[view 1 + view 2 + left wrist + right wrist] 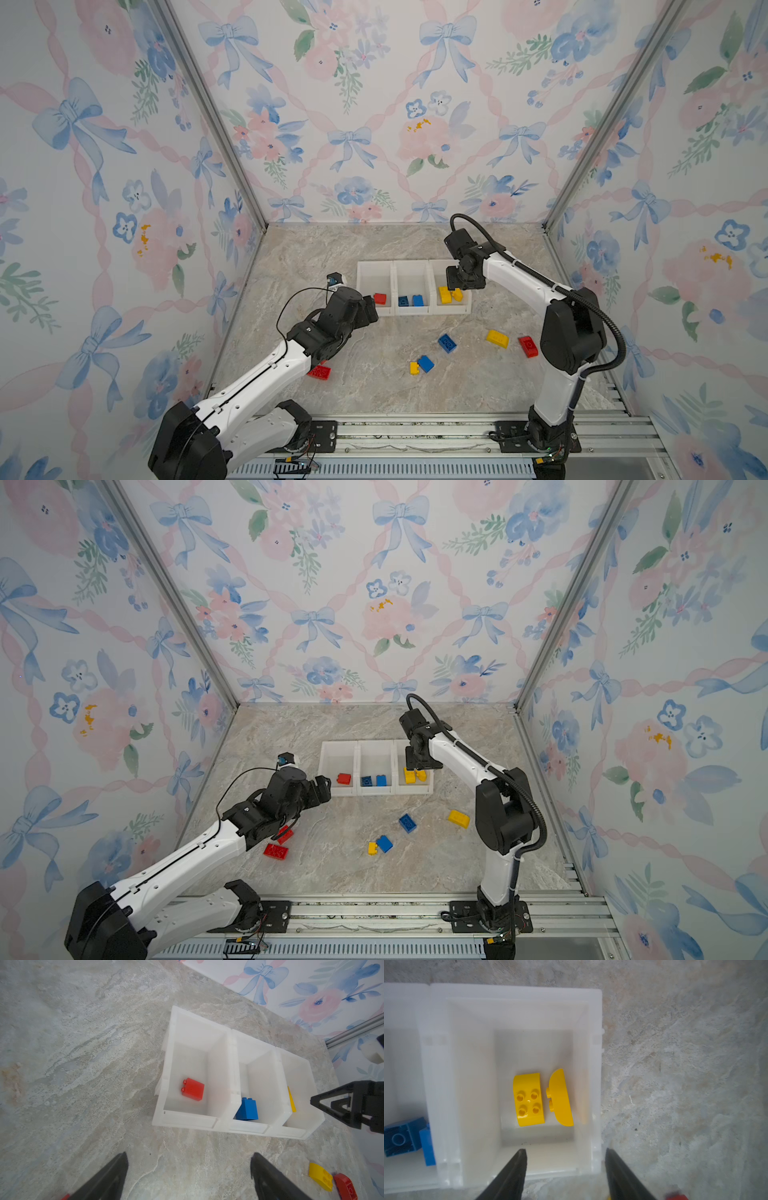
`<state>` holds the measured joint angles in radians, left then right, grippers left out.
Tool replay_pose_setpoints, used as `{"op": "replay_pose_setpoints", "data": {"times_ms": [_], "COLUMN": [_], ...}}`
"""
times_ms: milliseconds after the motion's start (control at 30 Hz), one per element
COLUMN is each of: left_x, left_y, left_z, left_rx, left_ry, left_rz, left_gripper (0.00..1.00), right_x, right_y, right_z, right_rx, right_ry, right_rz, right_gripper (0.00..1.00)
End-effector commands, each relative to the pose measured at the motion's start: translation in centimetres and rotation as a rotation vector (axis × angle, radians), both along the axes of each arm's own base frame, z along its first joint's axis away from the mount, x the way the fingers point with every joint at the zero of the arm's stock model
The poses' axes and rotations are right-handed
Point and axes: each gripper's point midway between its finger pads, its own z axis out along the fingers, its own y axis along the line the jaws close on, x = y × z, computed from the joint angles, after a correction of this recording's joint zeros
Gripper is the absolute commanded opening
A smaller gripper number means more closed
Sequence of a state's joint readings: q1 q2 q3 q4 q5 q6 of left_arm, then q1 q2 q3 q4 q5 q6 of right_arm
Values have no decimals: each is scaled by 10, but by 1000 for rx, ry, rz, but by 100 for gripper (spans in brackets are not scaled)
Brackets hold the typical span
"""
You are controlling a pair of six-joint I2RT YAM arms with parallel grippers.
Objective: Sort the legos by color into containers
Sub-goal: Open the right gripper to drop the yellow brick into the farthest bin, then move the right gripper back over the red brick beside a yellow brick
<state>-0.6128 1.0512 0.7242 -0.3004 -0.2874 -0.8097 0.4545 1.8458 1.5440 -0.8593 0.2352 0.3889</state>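
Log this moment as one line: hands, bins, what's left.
left hand: open, empty, near red bin | right hand: open, empty, over yellow bin, two bricks inside | loose bricks on table

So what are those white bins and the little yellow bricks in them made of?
The three joined white open-top bins look like semi-translucent matte plastic; their thin walls glow softly. The yellow studded bricks look like hard glossy moulded plastic, showing bright highlights.
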Motion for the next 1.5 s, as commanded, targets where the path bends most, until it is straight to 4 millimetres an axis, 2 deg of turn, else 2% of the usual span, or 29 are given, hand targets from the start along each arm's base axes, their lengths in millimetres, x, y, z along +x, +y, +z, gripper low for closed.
{"op": "replay_pose_setpoints", "data": {"times_ms": [0, 167, 200, 300, 567, 900, 1133, 1467], "left_x": [4, 4, 4, 4, 4, 6, 5, 3], "left_y": [0, 0, -1, -1, -2, -4, -3, 0], "left_z": [5, 3, 4, 3, 0, -1, -3, -1], "left_rx": [-11, -9, -11, -7, 2, 15, 15, 5], "left_ry": [-6, -2, -2, 0, 9, 14, 17, 10], "left_rz": [11, 9, 8, 7, -3, -15, -16, -9], "left_gripper": [94, 94, 94, 94, 94, 95, 95, 95], "right_x": [-22, -43, -47, -59, -92, -120, -131, -135], "right_y": [-11, -31, -37, -59, -123, -172, -188, -195], "right_z": [10, 18, 27, 26, 6, -25, -55, -82], "right_rx": [40, 95, 111, 136, 152, 182, 235, 240], "right_ry": [29, 44, 28, 43, 115, 191, 237, 260], "right_rz": [-32, -94, -110, -168, -316, -465, -558, -587], "right_gripper": [67, 72, 73, 75, 80, 82, 88, 90]}}
